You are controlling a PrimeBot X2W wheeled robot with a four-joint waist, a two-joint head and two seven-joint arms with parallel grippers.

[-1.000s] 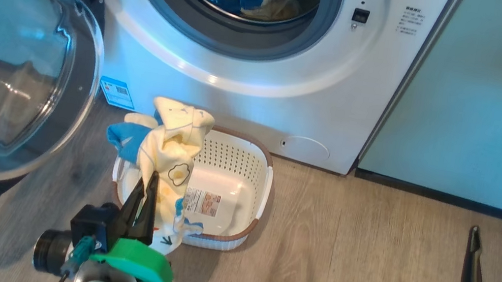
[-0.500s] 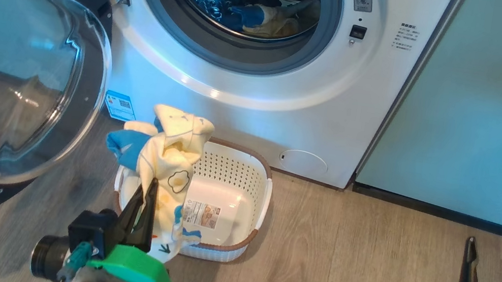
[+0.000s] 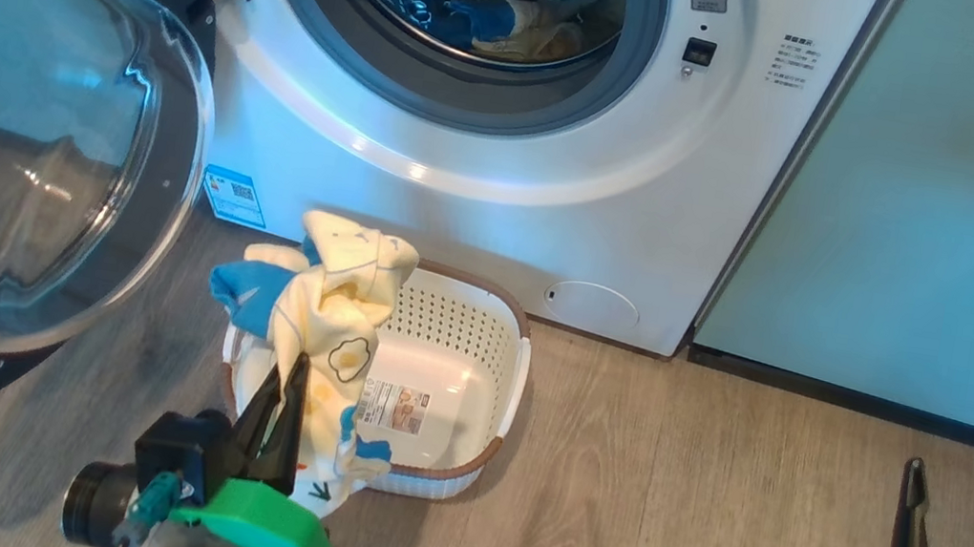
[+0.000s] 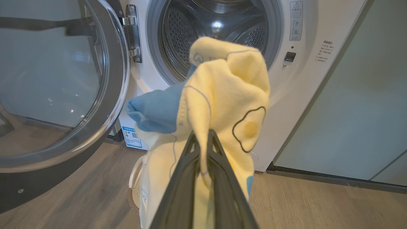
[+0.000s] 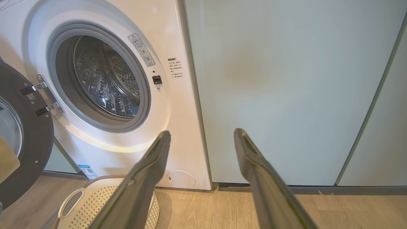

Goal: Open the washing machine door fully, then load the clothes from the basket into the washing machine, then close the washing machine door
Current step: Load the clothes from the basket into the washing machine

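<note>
My left gripper (image 3: 291,370) is shut on a cream garment with blue patches and an egg print, part of the clothes (image 3: 339,305). It is held up over the left end of the cream basket (image 3: 517,355), its lower end hanging past the front rim. In the left wrist view the garment (image 4: 222,92) hangs from the left gripper (image 4: 202,135) in front of the drum mouth. More clothes (image 3: 514,27) lie inside the washing machine (image 3: 497,207). The washing machine door (image 3: 34,138) stands swung open at left. My right gripper (image 3: 954,474) is open and holds nothing, low at the right.
A pale teal cabinet panel (image 3: 960,209) stands right of the washer. Wooden floor (image 3: 685,496) stretches between basket and right gripper. In the right wrist view the right gripper (image 5: 202,135) faces the seam between washing machine (image 5: 178,105) and cabinet (image 5: 286,79), basket (image 5: 95,197) at lower left.
The head view has shifted slightly. The left gripper still holds the garment above the basket, in much the same place. The right gripper has stayed open and still.
</note>
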